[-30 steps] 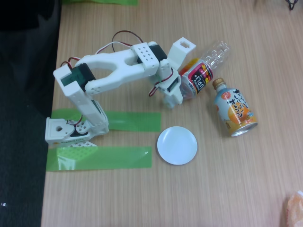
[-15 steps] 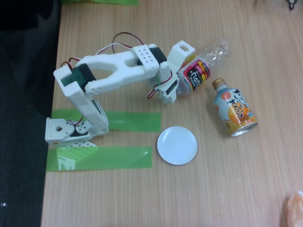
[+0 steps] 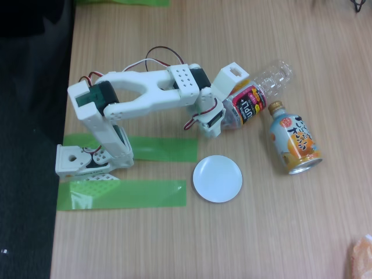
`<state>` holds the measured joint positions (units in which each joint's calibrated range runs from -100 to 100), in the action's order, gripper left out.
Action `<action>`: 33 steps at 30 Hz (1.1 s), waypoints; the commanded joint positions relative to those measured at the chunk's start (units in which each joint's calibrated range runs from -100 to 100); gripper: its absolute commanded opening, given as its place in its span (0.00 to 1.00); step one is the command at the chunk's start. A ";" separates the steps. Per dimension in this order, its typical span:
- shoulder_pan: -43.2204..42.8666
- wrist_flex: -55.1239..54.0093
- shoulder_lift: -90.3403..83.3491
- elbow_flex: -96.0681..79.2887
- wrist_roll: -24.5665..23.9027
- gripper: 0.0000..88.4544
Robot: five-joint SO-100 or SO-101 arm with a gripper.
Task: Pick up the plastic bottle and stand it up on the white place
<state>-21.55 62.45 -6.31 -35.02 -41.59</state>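
The plastic bottle lies slanted on the wooden table in the fixed view, its clear ribbed base pointing up and to the right and its pink, red and yellow label facing up. My gripper is shut on the bottle's neck end, which hides the cap. The white place, a small round plate, sits below the gripper and apart from it, with nothing on it.
An orange-and-pale-blue bottle-can with a gold cap lies just right of the plastic bottle, its cap close to the label. Two green tape strips cross the table by the arm's base. The table's dark left edge runs behind the base.
The gripper and the bottle have swung a little to the right and down. The orange bottle-can has been nudged to the right. The plate has not moved.
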 commanded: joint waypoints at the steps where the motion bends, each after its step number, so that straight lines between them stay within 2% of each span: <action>1: -0.22 4.59 -1.04 2.65 0.37 0.04; 10: -4.74 22.87 -1.04 21.03 0.37 0.05; 20: -5.93 32.92 -1.04 34.88 0.52 0.05; 27: -2.96 32.92 -5.49 39.41 7.71 0.05; 33: 1.11 32.83 -11.54 40.14 17.11 0.05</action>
<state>-22.90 95.33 -13.97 3.03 -28.65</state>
